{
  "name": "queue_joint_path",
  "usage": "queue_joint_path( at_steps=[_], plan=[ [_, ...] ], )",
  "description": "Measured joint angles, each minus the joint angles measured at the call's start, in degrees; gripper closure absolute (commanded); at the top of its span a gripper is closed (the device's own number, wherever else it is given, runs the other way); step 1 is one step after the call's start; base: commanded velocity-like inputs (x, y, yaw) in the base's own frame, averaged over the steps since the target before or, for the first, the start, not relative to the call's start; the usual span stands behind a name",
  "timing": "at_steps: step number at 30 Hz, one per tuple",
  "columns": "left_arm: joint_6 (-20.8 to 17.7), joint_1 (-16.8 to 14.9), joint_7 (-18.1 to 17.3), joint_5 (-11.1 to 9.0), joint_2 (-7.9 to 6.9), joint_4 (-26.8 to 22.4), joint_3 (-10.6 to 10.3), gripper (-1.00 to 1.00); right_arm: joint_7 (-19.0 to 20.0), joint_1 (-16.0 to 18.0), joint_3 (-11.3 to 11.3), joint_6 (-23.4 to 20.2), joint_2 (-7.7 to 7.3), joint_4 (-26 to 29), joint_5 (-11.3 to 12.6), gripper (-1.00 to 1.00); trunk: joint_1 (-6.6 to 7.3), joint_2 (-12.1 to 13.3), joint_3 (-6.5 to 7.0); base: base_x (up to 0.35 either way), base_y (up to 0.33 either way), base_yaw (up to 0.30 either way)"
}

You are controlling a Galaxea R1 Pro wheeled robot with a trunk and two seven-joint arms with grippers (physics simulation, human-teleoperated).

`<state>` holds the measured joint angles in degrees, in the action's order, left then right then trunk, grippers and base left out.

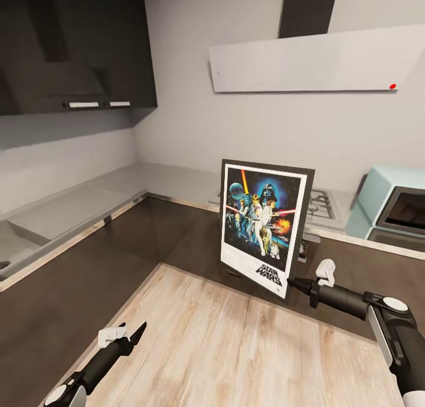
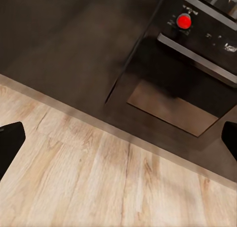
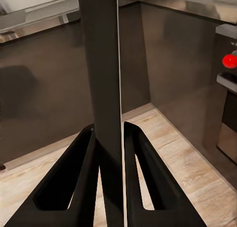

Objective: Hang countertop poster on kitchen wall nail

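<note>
1. Poster: held upright in the air, tilted slightly, print facing the head camera. It sits above the far edge of a wooden surface and in front of the countertop. Black frame, white border and "STAR WARS" logo are legible.
2. Right gripper: at the poster's lower right corner. In the right wrist view the two fingers stand on either side of the poster's thin edge, closed against it. Jaws clamped on the poster.
3. Left gripper: low over the near left part of the wooden surface, well apart from the poster. In the left wrist view the fingertips show at opposite edges of the picture with bare wood between them. Jaws apart, holding nothing.
4. Countertop: pale grey, glossy, running along the left wall and around the corner to the far wall. A gas hob is set into it behind the poster.
5. Oven: dark front with a red knob, seen past the wood edge in the left wrist view.
6. Far wall: a pale hood with a red dot; a pale blue appliance at the right on the countertop.
7. Wall nails: cannot be made out.
</note>
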<state>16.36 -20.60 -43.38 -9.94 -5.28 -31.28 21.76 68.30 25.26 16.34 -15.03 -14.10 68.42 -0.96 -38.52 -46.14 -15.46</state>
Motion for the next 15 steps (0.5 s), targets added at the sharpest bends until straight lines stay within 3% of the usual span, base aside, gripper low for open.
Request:
queue_joint_path(
  at_steps=[15],
  plan=[
    [0.0, 0.0, 0.0, 0.0, 0.00, 0.0, 0.0, -1.00, 0.0, 0.0, 0.0, 0.0, 0.02, 0.0, 0.0, 1.00, 3.30, 6.0, 2.70, 0.000, 0.000, 0.000]
  ],
)
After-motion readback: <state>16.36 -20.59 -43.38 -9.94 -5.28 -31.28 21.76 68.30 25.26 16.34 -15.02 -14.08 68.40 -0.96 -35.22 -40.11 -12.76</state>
